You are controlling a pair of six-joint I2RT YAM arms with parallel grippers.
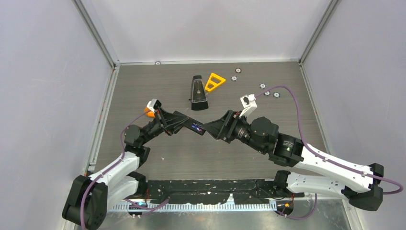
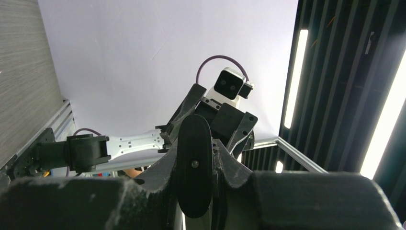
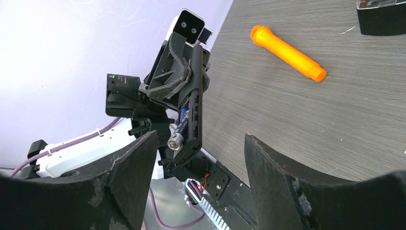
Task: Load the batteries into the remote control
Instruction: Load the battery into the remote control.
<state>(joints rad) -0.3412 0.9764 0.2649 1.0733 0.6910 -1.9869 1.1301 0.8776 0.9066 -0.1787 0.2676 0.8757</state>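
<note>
Top external view: caught two arms meeting above the middle of the worktop (image 1: 158, 86). Held the remote control (image 1: 201, 131) clear of the surface in the left gripper (image 1: 184, 122), jaws closed tight on its sides. Showed one battery (image 1: 196, 127), blue with a silver end, sitting at the remote's open back, clearest from the right wrist. Placed the right gripper (image 1: 210, 128) just beside the remote's free end, jaws spread wide and holding nothing; could not tell whether touching. Counted on the worktop one tapered black case (image 1: 197, 93), one yellow triangle (image 1: 215, 82) just beside it, five small silver discs (image 1: 238, 71) scattered toward the far right, and one orange cylinder (image 3: 287, 52) lying flat by the left wrist.
</note>
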